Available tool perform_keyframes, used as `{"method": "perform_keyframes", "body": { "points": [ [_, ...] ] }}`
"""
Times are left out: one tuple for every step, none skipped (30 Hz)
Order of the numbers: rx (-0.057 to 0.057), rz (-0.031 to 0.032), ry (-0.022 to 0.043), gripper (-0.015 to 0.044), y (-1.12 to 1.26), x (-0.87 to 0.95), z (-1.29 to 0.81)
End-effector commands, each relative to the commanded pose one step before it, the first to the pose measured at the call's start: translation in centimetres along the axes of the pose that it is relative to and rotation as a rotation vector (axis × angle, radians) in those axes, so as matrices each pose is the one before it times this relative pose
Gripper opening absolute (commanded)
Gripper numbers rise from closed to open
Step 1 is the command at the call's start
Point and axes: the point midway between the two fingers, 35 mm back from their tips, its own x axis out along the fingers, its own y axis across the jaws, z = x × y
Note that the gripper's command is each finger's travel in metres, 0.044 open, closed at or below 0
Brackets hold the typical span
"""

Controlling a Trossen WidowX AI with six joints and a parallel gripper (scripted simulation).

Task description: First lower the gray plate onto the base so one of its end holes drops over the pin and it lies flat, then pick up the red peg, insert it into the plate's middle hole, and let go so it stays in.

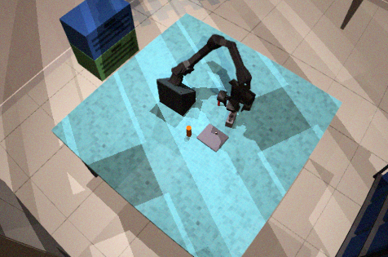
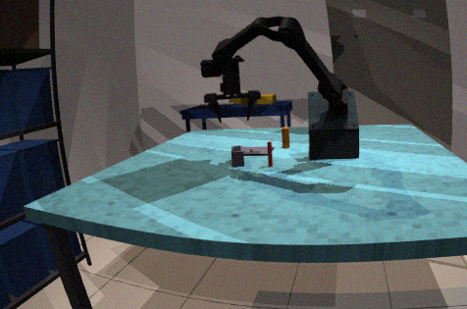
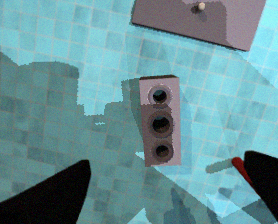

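Note:
The gray plate (image 1: pixel 231 120) (image 2: pixel 237 156) (image 3: pixel 159 109), a small block with three holes in a row, lies on the teal table apart from the base. The base (image 1: pixel 208 141) (image 3: pixel 165 20) is a flat gray square with a small pin (image 1: pixel 214 131) (image 3: pixel 201 6) standing on it. The red peg (image 1: pixel 219 104) (image 2: pixel 269 154) (image 3: pixel 238 167) stands upright beside the plate. My gripper (image 1: pixel 233 105) (image 2: pixel 233 116) (image 3: pixel 166 163) is open and empty. It hangs well above the plate, pointing down, with the plate between the fingers in the wrist view.
An orange cylinder (image 1: pixel 188 130) (image 2: pixel 285 137) stands left of the base. The arm's black base block (image 1: pixel 176 95) (image 2: pixel 334 129) sits behind. A blue-and-green crate (image 1: pixel 99 32) stands on the floor off the table. Dark shelving (image 2: pixel 25 105) stands to the side.

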Motion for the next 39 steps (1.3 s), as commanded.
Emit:
{"method": "perform_keyframes", "body": {
  "points": [
    [-0.0007, -0.00512, 0.01588, 0.044, 0.041, 3.68, -0.483],
    [0.0, 0.00026, 0.00121, 0.044, -0.059, 1.317, -0.055],
    [0.0, 0.00015, 0.001, 0.044, -0.06, 0.782, -0.048],
    [0.0, 0.00005, 0.00038, 0.044, -0.024, 0.259, -0.018],
    [0.0, 0.0, 0.0, 0.044, 0.0, 0.0, 0.0],
    [0.0, 0.0, 0.0, 0.044, 0.0, 0.0, 0.0],
    [0.0, 0.0, 0.0, 0.044, 0.0, 0.0, 0.0],
    [0.0, -0.00004, 0.00005, 0.044, -0.094, 0.001, -0.091],
    [0.0, -0.00002, 0.00002, 0.044, -0.046, 0.001, -0.045],
    [0.0, 0.00001, 0.00003, 0.044, 0.0, 0.121, -0.001],
    [0.0, 0.00002, 0.00011, 0.044, -0.002, 0.362, -0.006],
    [0.0, 0.00005, 0.00024, 0.044, -0.01, 0.541, -0.013],
    [0.0, 0.00004, 0.00022, 0.044, -0.011, 0.36, -0.012],
    [0.0, 0.00001, 0.00008, 0.044, -0.005, 0.12, -0.005],
    [0.0, 0.0, 0.0, 0.044, 0.0, 0.0, 0.0],
    [0.0, 0.0, 0.0, 0.044, 0.0, 0.0, 0.0],
    [0.0, 0.0, 0.0, 0.044, 0.0, 0.0, 0.0],
    [0.0, 0.0, -0.00001, 0.044, 0.002, 0.027, 0.001],
    [0.0, -0.00001, -0.00003, 0.044, 0.005, 0.08, 0.003],
    [0.0, -0.00001, -0.00005, 0.044, 0.008, 0.133, 0.004],
    [0.0, -0.00001, -0.00005, 0.044, 0.009, 0.163, 0.004],
    [0.0, -0.00001, -0.00005, 0.044, 0.008, 0.163, 0.004],
    [0.0, -0.00001, -0.00004, 0.044, 0.007, 0.163, 0.003],
    [0.0, -0.00001, -0.00003, 0.044, 0.007, 0.163, 0.003],
    [0.0, -0.00001, -0.00002, 0.044, 0.006, 0.163, 0.002],
    [0.0, 0.0, -0.00001, 0.044, 0.005, 0.163, 0.002],
    [0.0, 0.0, 0.0, 0.044, 0.005, 0.162, 0.001],
    [0.0, 0.0, 0.0, 0.044, 0.004, 0.162, 0.001],
    [0.0, 0.0, 0.00001, 0.044, 0.003, 0.162, 0.001],
    [0.0, 0.0, 0.00002, 0.044, 0.002, 0.162, 0.0],
    [0.0, 0.0, 0.00003, 0.044, 0.002, 0.162, 0.0],
    [0.0, 0.00001, 0.00004, 0.044, 0.001, 0.162, -0.001],
    [0.0, 0.00001, 0.00005, 0.044, 0.0, 0.162, -0.001],
    [0.0, 0.00001, 0.00005, 0.044, 0.0, 0.162, -0.002],
    [0.0, 0.00001, 0.00006, 0.044, -0.001, 0.161, -0.002],
    [0.0, 0.00001, 0.00007, 0.044, -0.002, 0.161, -0.003],
    [0.0, 0.00001, 0.00008, 0.044, -0.002, 0.161, -0.003],
    [0.0, 0.00001, 0.00009, 0.044, -0.003, 0.161, -0.004],
    [0.0, 0.00002, 0.0001, 0.044, -0.004, 0.161, -0.004]
  ]
}}
